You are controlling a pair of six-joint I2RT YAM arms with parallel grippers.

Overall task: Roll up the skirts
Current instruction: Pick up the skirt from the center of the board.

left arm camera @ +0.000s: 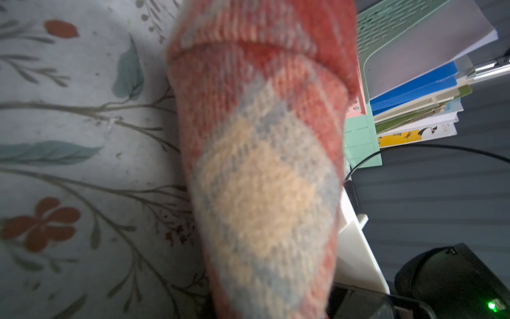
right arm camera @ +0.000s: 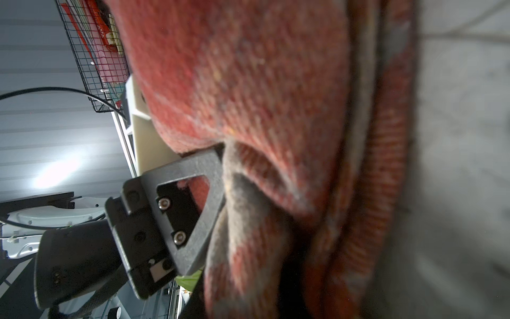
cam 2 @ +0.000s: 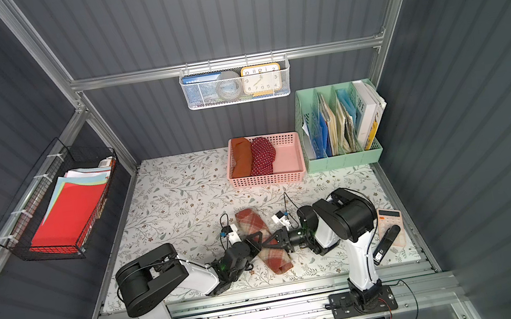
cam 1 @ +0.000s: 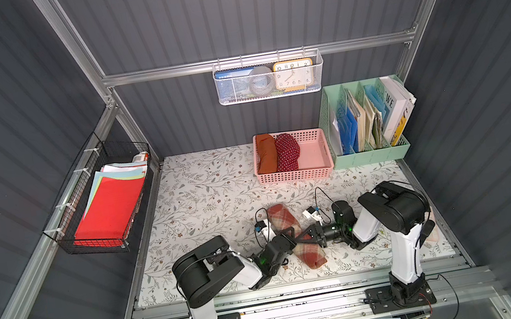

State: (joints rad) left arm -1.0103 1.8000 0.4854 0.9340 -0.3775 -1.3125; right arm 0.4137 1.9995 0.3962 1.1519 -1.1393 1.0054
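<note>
Gripping the plaid skirt (cam 1: pixel 281 216) at its middle, the left claw (cam 1: pixel 292 234) is clamped on the cloth, and the right wrist view shows one finger (right arm camera: pixel 215 210) dug into a fold. The right claw (cam 1: pixel 309 235) meets it from the opposite side and is clamped on the roll too. The skirt lies as a finished-looking roll on the bench (cam 1: pixel 205 202) near the front edge, well apart from the basket (cam 1: pixel 317 171) at the back. There the rust skirt (cam 1: pixel 266 153) and dotted skirt (cam 1: pixel 287 152) sit rolled side by side, with bare room beside the dotted one. The step in hand looks like a regrip on the bench. Done well, the left claw would bite across every layer so the loose outer edge cannot unwind, while the right lets go and draws away. A loose grip would likely let the soft ends sag and the roll open.
</note>
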